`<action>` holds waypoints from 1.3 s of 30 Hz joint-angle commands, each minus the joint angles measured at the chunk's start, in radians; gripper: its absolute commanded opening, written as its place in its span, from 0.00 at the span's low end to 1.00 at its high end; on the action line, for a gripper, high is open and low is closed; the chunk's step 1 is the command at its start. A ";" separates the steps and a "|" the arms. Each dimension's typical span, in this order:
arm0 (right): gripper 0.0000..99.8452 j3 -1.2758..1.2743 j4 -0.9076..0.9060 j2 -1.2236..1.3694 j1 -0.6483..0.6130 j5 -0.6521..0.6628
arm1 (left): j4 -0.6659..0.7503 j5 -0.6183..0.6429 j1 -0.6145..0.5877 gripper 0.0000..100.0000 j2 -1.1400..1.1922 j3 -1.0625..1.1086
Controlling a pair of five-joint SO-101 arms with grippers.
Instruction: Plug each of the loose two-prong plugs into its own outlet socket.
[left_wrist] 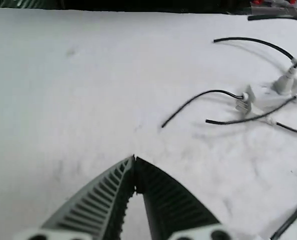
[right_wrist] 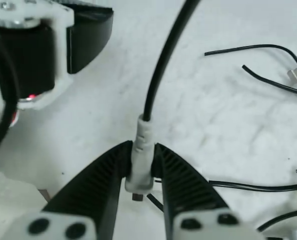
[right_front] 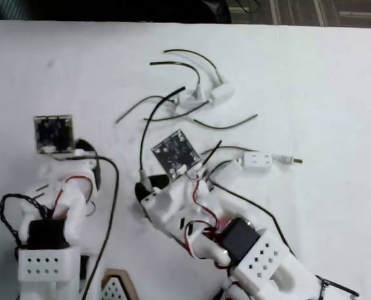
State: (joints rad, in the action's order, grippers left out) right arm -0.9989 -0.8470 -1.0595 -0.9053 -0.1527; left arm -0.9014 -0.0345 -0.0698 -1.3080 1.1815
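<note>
The matte white tabletop (right_front: 310,56) ran to a straight far edge with dark room behind it, and it lay bare across its far-left stretch and to the right of the cords. The left gripper (left_wrist: 134,161) sat low over that bare surface, its 2 ribbed, wedge-shaped plastic fingers pressed together tip to tip with nothing between them. The right gripper (right_wrist: 142,147) had its ribbed black fingers clamped on the slim white moulded two-prong plug (right_wrist: 140,170), whose smooth black round cable (right_wrist: 161,65) curved away toward the far side. The small white rectangular outlet socket (right_front: 257,160) lay flat on the table just beside the right arm, apart from the held plug. Farther back, white outlet sockets and plugs with thin black leads (right_front: 220,94) lay close together in a tangle of curling wire, well apart from both grippers.
</note>
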 commanded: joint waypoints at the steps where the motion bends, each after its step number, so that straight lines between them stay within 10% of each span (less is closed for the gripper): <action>1: 0.02 0.006 0.024 -0.010 -0.008 0.035 | -0.035 -0.061 0.101 0.02 -0.016 -0.037; 25: 0.02 -0.057 0.024 -0.018 -0.088 0.037 | -0.244 -0.203 0.463 0.02 -0.501 0.124; 39: 0.02 -0.031 -0.079 -0.117 -0.093 0.037 | -0.224 -0.201 0.309 0.02 -0.513 0.127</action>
State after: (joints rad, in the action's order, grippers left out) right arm -1.0633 -0.9022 -1.1086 -0.9912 -0.1250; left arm -1.1500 -0.2309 0.2585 -1.8144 1.3119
